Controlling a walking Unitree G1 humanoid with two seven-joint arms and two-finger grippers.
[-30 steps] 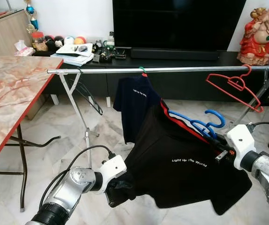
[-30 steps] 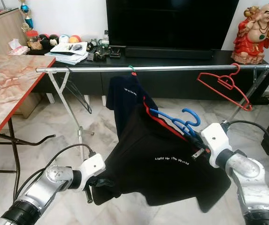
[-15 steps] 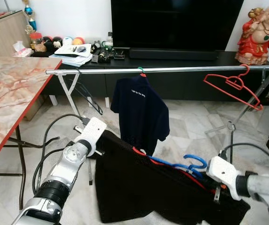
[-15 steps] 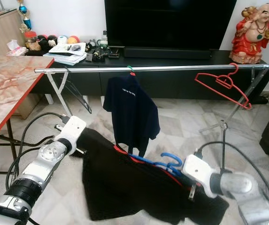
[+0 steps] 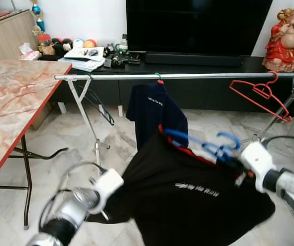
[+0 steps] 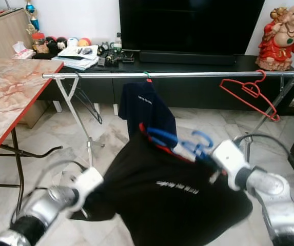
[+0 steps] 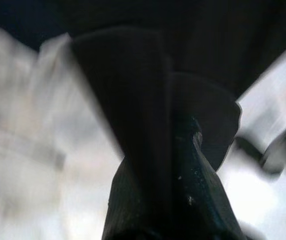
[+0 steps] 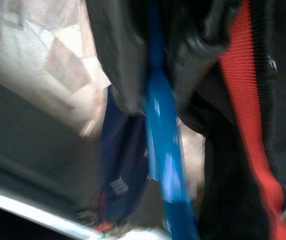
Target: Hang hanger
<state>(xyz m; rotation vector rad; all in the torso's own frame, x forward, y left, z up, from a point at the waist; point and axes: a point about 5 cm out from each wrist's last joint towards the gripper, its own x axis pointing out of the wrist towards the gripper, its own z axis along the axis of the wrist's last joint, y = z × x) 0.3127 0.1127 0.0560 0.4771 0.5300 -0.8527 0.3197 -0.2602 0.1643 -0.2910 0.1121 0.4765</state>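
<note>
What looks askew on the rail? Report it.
The empty red hanger hangs tilted on the rail, one end dipping low toward the right. The navy shirt hangs straight.

Held shirt (image 5: 188,195) hangs before the rail (image 5: 188,76), table (image 5: 13,97) at left, cabinet (image 5: 188,64) behind

Room lighting is bright and even, with soft shadows on the marble floor (image 5: 116,143). The background is sharp. Both arms and the black shirt (image 5: 193,195) show motion blur. Both wrist views are heavily blurred; the left one is dark.
</note>
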